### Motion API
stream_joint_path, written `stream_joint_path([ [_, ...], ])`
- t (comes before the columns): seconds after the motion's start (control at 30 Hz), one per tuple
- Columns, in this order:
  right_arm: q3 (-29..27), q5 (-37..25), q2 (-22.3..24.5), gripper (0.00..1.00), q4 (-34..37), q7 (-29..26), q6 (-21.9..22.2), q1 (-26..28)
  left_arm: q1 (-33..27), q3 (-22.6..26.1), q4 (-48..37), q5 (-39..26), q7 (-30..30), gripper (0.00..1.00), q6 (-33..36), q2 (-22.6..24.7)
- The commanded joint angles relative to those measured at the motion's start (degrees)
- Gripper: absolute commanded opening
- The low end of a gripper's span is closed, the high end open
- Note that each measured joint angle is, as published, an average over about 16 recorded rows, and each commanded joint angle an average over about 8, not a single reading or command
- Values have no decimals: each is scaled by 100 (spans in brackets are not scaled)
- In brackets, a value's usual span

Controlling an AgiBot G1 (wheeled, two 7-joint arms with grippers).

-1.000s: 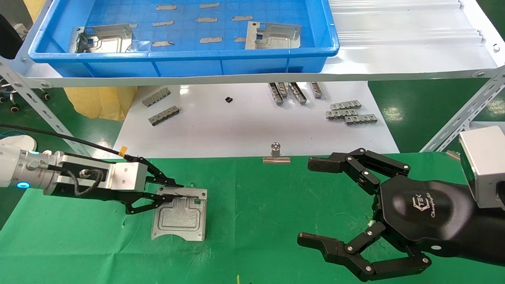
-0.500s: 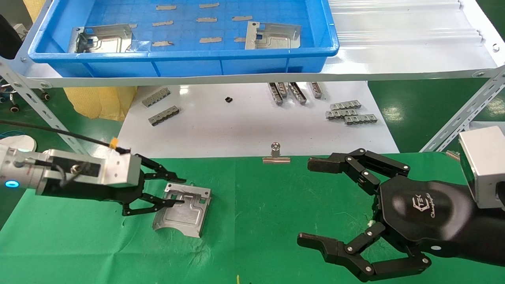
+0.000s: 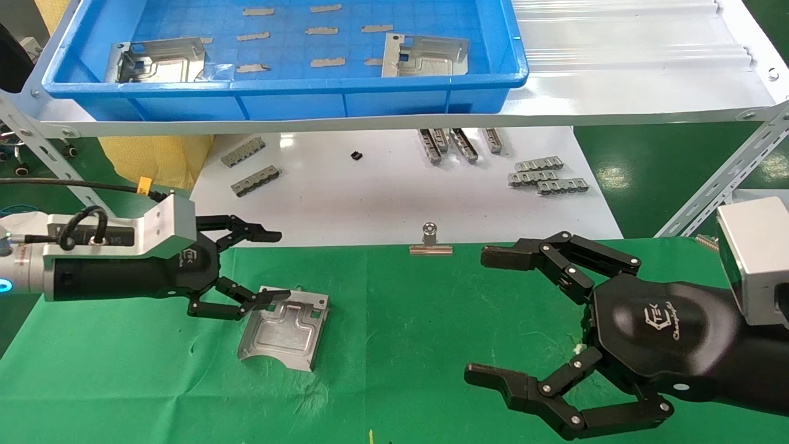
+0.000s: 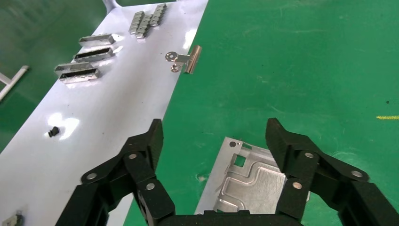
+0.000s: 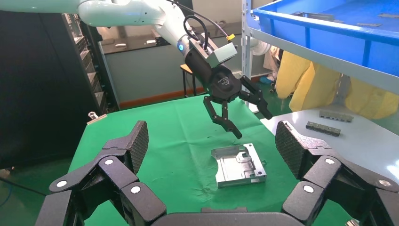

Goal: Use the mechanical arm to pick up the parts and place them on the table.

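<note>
Lifting clear of part (image 3: pixel 283 327), left gripper (image 3: pixel 266 265) now spread wide, holding nothing; a second ago fingers pinched plate's far-left edge. Part lies flat on table (image 3: pixel 419 308), so placement looks done. Two more parts (image 3: pixel 424 55) wait in blue tray (image 3: pixel 296 98), far side. Right gripper (image 3: pixel 487 314) open, empty, parked near right. Open green cloth between them; shelf edge overhead needs care.

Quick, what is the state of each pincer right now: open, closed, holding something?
Left pincer: open, holding nothing, above the edge of the metal part on the green table.
Right pincer: open, empty.
</note>
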State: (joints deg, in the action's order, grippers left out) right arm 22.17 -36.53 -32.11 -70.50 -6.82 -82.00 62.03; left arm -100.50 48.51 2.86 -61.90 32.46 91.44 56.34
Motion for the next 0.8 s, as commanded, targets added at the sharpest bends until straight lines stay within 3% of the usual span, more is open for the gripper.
stream_joint_path([
  [0.03,0,0,0,100,0,0,0,0,-11,14,-4,-19,29,100,-4,10],
  [0.27,0,0,0,100,0,0,0,0,199,-159,399,75,-200,100,-37,-104],
  [0.8,0,0,0,100,0,0,0,0,1238,-1028,2276,618,-1359,100,-188,-674],
])
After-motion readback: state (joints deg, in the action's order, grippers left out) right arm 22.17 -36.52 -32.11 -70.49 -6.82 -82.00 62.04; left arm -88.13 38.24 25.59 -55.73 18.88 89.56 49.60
